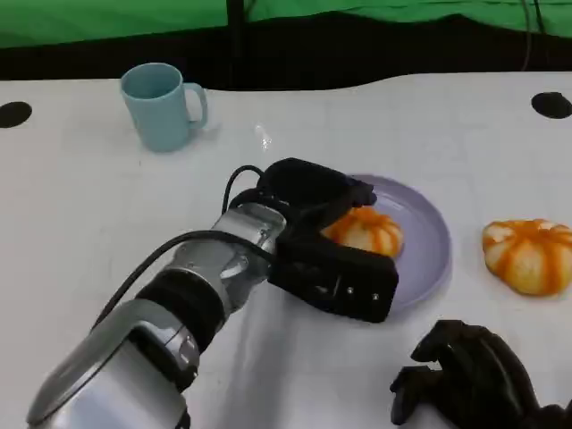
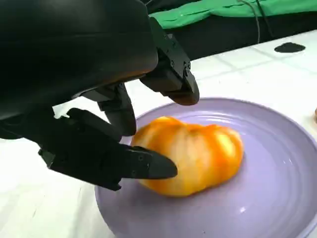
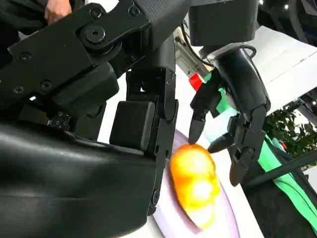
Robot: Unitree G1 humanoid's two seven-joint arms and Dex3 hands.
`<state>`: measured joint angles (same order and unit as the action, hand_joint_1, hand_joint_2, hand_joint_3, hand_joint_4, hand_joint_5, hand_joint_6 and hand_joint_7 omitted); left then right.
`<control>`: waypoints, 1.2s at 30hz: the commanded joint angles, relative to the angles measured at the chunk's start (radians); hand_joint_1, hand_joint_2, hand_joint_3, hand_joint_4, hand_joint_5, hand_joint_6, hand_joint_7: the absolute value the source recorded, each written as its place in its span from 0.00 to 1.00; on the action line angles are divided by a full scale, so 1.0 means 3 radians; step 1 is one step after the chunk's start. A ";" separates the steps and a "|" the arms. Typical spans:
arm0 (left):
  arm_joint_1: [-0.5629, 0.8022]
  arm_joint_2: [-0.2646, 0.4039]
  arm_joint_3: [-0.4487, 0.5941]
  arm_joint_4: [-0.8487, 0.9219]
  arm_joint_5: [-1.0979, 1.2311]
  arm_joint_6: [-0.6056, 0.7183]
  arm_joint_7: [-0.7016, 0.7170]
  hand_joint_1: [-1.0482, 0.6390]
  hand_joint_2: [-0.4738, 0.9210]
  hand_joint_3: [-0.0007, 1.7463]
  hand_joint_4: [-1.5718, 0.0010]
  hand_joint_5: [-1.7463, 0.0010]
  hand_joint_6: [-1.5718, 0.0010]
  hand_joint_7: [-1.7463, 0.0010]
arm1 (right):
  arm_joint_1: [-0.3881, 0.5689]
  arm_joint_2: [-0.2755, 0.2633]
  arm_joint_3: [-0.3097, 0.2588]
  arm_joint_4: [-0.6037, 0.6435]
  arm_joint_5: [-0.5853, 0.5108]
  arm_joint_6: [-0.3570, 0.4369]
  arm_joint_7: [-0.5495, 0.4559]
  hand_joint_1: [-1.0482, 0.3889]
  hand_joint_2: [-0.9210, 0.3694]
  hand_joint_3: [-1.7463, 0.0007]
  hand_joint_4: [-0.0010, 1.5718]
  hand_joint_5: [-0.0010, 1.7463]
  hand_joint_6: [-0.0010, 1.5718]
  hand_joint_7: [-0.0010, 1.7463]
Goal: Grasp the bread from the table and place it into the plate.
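Fingers (image 2: 148,166) of my left hand (image 1: 326,241) sit right at the lens in the left wrist view, spread around the bread (image 2: 190,153), which rests on the purple plate (image 2: 277,163). One finger touches or nearly touches the bun's near side, and the others arch above it with a gap. I judge the bread set down and the hold loosened, though I cannot tell whether contact is fully broken. My read is that the placing is essentially done and what remains is drawing the left hand off.

My right hand (image 1: 474,380) hovers at the table's near edge, fingers curled in and holding nothing. A second bun (image 1: 530,255) lies on the table just right of the plate, apart from it. A blue mug (image 1: 161,105) stands well away at the far left. Open table lies left of the plate, so I'd retreat that way, lifting first to clear the rim.
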<state>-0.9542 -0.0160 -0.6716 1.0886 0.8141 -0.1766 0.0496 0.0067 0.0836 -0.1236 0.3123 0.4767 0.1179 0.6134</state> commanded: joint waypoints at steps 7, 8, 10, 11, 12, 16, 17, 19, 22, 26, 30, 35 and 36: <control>-0.0121 0.0171 -0.0092 -0.0305 0.0020 0.0187 -0.0647 0.02 1.00 0.27 1.00 0.81 0.96 1.00 | 0.0000 -0.0017 -0.0029 0.0008 0.0059 0.0031 0.0000 0.01 0.16 1.00 1.00 0.42 1.00 0.22; -0.0101 0.0212 -0.0080 -0.0387 0.0006 0.0176 -0.0699 0.01 1.00 0.28 1.00 0.82 0.97 1.00 | -0.0003 -0.0019 -0.0027 0.0008 0.0054 0.0025 -0.0002 0.02 0.16 1.00 1.00 0.42 1.00 0.22; -0.0069 0.0258 -0.0069 -0.0495 -0.0007 0.0178 -0.0756 0.00 1.00 0.29 1.00 0.82 0.97 0.99 | -0.0008 -0.0021 -0.0024 0.0011 0.0048 0.0018 -0.0001 0.01 0.15 1.00 1.00 0.42 1.00 0.22; -0.0033 0.0299 -0.0044 -0.0580 -0.0037 0.0169 -0.0787 0.00 1.00 0.29 1.00 0.82 0.97 0.99 | -0.0001 -0.0019 -0.0023 -0.0002 0.0045 0.0030 -0.0018 0.01 0.15 1.00 1.00 0.42 1.00 0.22; 0.0004 0.0341 -0.0022 -0.0659 -0.0063 0.0154 -0.0807 0.00 1.00 0.29 0.99 0.82 0.95 0.99 | 0.0000 -0.0014 -0.0025 0.0000 0.0050 0.0025 -0.0017 0.01 0.15 1.00 1.00 0.43 1.00 0.23; 0.0151 0.0473 0.0048 -0.0921 -0.0126 0.0095 -0.0831 0.01 1.00 0.29 0.97 0.81 0.93 0.98 | 0.0003 -0.0004 -0.0018 -0.0005 0.0034 0.0013 -0.0037 0.01 0.15 1.00 1.00 0.43 1.00 0.23; 0.0218 0.0523 0.0084 -0.1013 -0.0166 0.0058 -0.0824 0.01 1.00 0.28 0.97 0.81 0.93 0.98 | -0.0003 -0.0003 -0.0018 0.0008 0.0032 0.0011 -0.0037 0.00 0.15 1.00 1.00 0.43 1.00 0.24; 0.0321 0.0591 0.0138 -0.1151 -0.0223 0.0003 -0.0805 0.01 1.00 0.27 0.94 0.80 0.92 0.97 | -0.0012 -0.0002 -0.0023 0.0027 0.0040 0.0016 -0.0031 0.00 0.15 1.00 1.00 0.43 1.00 0.24; 0.0606 0.0745 0.0321 -0.1471 -0.0403 -0.0158 -0.0749 0.05 1.00 0.25 0.91 0.79 0.89 0.97 | -0.0016 -0.0010 -0.0020 0.0039 0.0044 0.0014 -0.0002 0.00 0.16 1.00 1.00 0.43 1.00 0.23; 0.0950 0.0863 0.0577 -0.1820 -0.0682 -0.0361 -0.0679 0.14 1.00 0.24 0.84 0.77 0.83 0.95 | -0.0021 -0.0006 -0.0016 0.0040 0.0031 -0.0001 -0.0015 0.00 0.16 1.00 1.00 0.43 1.00 0.22; 0.1310 0.0907 0.0846 -0.1992 -0.0999 -0.0764 -0.0478 0.25 1.00 0.22 0.68 0.73 0.68 0.92 | -0.0021 0.0001 -0.0019 0.0019 0.0038 0.0034 -0.0050 0.00 0.16 1.00 1.00 0.43 1.00 0.23; 0.1678 0.0825 0.1127 -0.2124 -0.1470 -0.1017 -0.0473 0.28 1.00 0.20 0.57 0.59 0.55 0.88 | 0.0005 0.0010 -0.0018 -0.0011 0.0047 0.0049 -0.0056 0.00 0.16 1.00 1.00 0.43 1.00 0.22; 0.1738 0.0812 0.1168 -0.2151 -0.1574 -0.1052 -0.0513 0.28 1.00 0.20 0.58 0.47 0.53 0.86 | 0.0007 0.0010 -0.0018 -0.0009 0.0048 0.0044 -0.0049 0.00 0.16 1.00 1.00 0.43 1.00 0.22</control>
<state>-0.4779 0.2328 -0.3613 0.4733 0.4159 -0.4591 -0.0916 0.0008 0.0917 -0.1239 0.3170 0.4837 0.1299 0.6025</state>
